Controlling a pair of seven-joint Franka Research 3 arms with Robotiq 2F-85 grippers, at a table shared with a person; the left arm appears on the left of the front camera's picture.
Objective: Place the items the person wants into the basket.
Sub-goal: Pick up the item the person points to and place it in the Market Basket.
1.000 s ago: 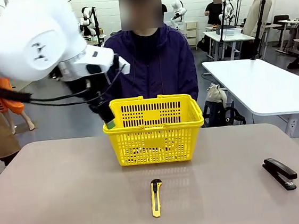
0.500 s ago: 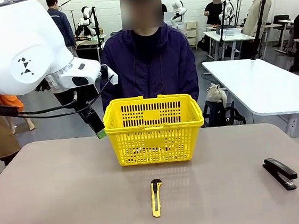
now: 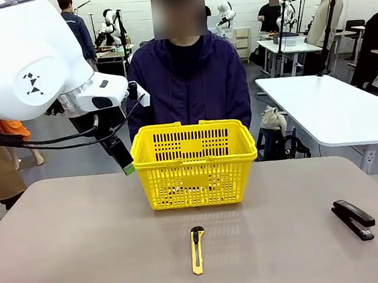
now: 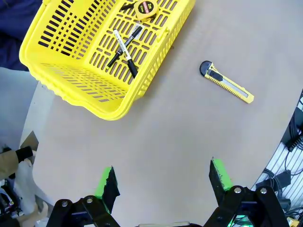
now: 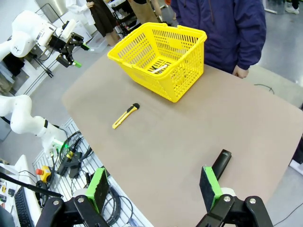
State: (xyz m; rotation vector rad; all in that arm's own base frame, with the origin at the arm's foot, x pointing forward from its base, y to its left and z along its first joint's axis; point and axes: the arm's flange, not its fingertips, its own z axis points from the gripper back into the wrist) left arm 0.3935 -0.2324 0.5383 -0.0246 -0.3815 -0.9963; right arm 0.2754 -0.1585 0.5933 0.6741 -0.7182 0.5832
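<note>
Yellow plastic basket (image 3: 194,162) sits mid-table before the person (image 3: 189,80) in a dark purple-blue jacket. Inside it, seen from the left wrist, lie the tape measure (image 4: 145,7), the marker (image 4: 124,51) and the thin black pen (image 4: 124,43) (all on the slotted floor). The left gripper (image 4: 162,178) hovers beside the basket's left end, fingers spread, holding nothing. The right gripper (image 5: 154,187) is spread too, above the table edge near the stapler (image 5: 221,163). A yellow utility knife (image 3: 197,249) lies in front of the basket.

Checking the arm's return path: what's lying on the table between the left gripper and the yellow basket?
Nothing: in the left wrist view, bare tabletop separates the open left gripper from the basket.
</note>
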